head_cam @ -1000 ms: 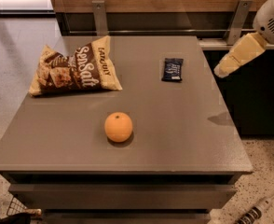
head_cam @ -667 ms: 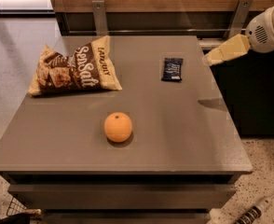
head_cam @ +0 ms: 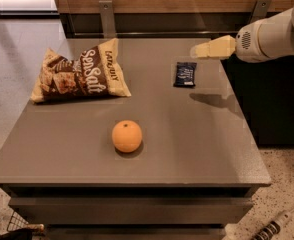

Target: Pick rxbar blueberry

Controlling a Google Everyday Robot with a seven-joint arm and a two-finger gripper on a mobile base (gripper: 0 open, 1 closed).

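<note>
one pale tan gripper (head_cam: pixel 202 50) above one grey rectangular table (head_cam: pixel 197 149)
camera view: gripper hangs empty, opening cannot be told, just past the one small flat navy-blue rxbar blueberry (head_cam: pixel 185 74) at right rear; one round orange fruit (head_cam: pixel 127 136) mid-table, one tan-and-brown chip bag (head_cam: pixel 79 74) left.

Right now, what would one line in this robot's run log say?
stage: pre-grasp | gripper: above table's right side, near rxbar blueberry, not touching | rxbar blueberry: flat on table | nearby: orange, Sea Salt chip bag
</note>
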